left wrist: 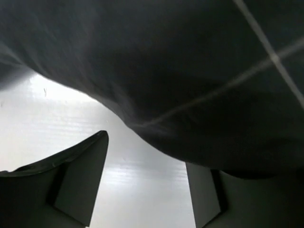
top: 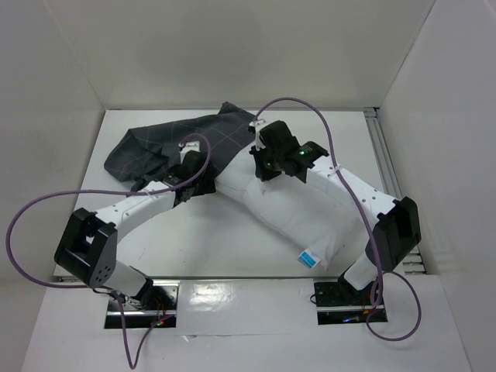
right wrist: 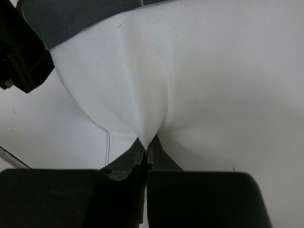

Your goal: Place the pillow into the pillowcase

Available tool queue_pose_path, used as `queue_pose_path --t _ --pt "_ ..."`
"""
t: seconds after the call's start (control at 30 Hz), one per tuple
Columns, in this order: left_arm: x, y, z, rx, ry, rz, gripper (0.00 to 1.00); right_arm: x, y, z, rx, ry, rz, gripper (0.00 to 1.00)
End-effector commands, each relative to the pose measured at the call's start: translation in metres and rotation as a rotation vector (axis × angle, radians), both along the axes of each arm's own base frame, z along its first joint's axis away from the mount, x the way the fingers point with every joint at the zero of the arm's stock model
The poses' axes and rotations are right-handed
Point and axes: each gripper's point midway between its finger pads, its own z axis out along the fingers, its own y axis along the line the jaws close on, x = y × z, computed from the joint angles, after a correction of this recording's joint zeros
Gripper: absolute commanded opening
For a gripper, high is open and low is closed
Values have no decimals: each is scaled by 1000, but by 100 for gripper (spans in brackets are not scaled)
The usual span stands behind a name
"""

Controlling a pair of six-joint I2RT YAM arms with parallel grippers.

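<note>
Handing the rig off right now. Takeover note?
Left claw: open, under the pillowcase edge, nothing visibly pinched.
Right claw: shut on a pinch of the pillow near its far end.
Pillowcase crumpled at far left; pillow lies diagonally beside it, almost all outside.
Done: pillow gripped at the case.
To do: open the mouth, feed the pillow in.

Both arms are built of white tube links joined by chunky black housings. The left arm (top: 143, 205) has a boxy black elbow block (top: 85, 249); the right arm (top: 349, 186) has a matching one (top: 397, 226). A thin purple cable (top: 294, 99) trails from each arm. A small green light (top: 300, 154) glows on the right arm's black wrist. The jaws are flat and matte black. Black bases (top: 143, 298) sit on shiny metal plates.
</note>
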Motion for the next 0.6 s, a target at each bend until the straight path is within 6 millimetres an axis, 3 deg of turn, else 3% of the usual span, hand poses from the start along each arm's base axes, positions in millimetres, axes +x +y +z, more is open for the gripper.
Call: queue_pose_path --t 0.0,0.13,0.3,0.43,0.57 --pt "37 0 27 -52 -117 7 79 18 -4 46 69 -110 -17 0" --pt "46 11 26 -82 -116 27 71 21 -8 46 62 -114 -22 0" --pt "54 4 34 -102 -143 4 66 20 -9 42 57 -107 -22 0" --pt "54 6 28 -99 -119 32 55 21 -6 43 68 -100 -21 0" --pt "47 -5 16 -186 -72 54 53 23 -4 42 68 -99 -21 0"
